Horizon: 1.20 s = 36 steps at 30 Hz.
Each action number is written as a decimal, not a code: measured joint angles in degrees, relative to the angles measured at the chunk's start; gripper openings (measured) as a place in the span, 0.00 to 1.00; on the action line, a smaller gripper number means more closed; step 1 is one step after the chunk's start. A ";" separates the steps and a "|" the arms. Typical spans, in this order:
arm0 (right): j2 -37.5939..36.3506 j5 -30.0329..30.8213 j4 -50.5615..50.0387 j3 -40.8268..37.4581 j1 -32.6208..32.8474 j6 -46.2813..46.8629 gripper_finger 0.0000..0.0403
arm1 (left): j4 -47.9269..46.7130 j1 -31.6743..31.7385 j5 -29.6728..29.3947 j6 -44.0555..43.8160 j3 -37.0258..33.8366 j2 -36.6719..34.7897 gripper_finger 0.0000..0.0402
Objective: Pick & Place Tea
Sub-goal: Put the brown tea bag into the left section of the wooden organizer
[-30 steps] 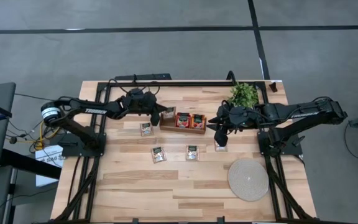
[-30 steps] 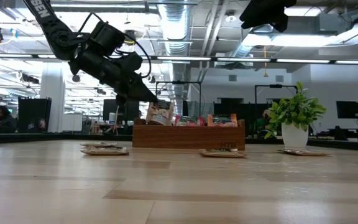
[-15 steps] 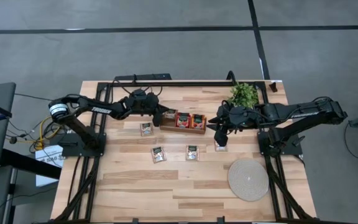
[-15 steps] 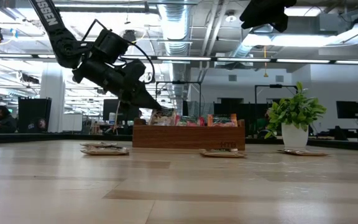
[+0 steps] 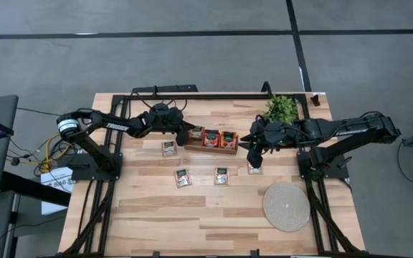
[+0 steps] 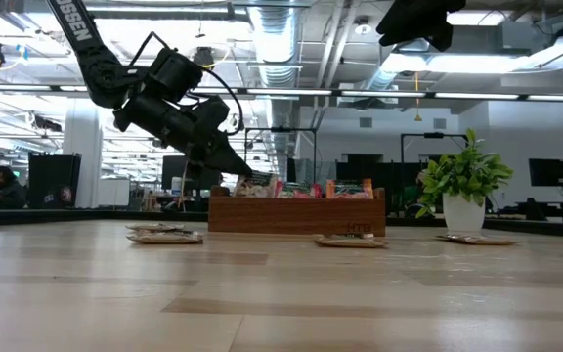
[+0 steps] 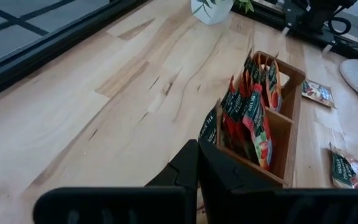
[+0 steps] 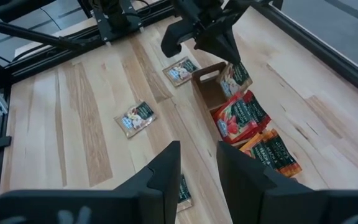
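Since a second ago the left gripper (image 5: 186, 132) has carried its pale tea sachet (image 8: 235, 76) down from above the wooden box (image 5: 211, 140) into the box's left-end compartment, and over the last half second it has barely shifted. Its fingers are pressed together on that sachet, which stands tilted in the compartment, as the right wrist view shows. From table height the same gripper (image 6: 243, 170) points down at the box's (image 6: 296, 212) left end, where sachet tops poke above the rim.

Inside the box, red sachets (image 5: 211, 137) fill the middle section and orange-red ones (image 5: 228, 139) the right section; the left wrist view shows them standing upright in rows (image 7: 251, 106).

Loose sachets lie flat on the table (image 5: 156, 215): one (image 5: 168, 148) just in front of the box's left end, two (image 5: 183, 178) more (image 5: 221, 175) nearer the front edge, and one (image 5: 254, 168) directly under the right gripper (image 5: 252, 150).

That right gripper hovers high above that sachet, to the right of the box, its fingers (image 8: 166, 168) parted and holding nothing; it has not moved.

A potted plant (image 5: 282, 109) stands behind the right arm, and a round woven mat (image 5: 287, 206) lies near the table's front right corner.
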 joint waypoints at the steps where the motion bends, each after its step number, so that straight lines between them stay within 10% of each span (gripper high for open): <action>1: 0.00 0.00 0.02 0.00 0.00 0.00 0.24 | -0.13 0.00 -0.01 -0.03 0.00 0.00 0.00; 22: 0.00 -0.02 0.00 0.00 0.00 -0.02 0.24 | -0.29 -0.01 -0.94 -2.82 0.00 0.00 0.00; 36: 0.00 -0.09 0.02 0.00 0.00 -0.04 0.24 | -0.29 0.01 -1.53 -0.27 0.00 -0.12 0.18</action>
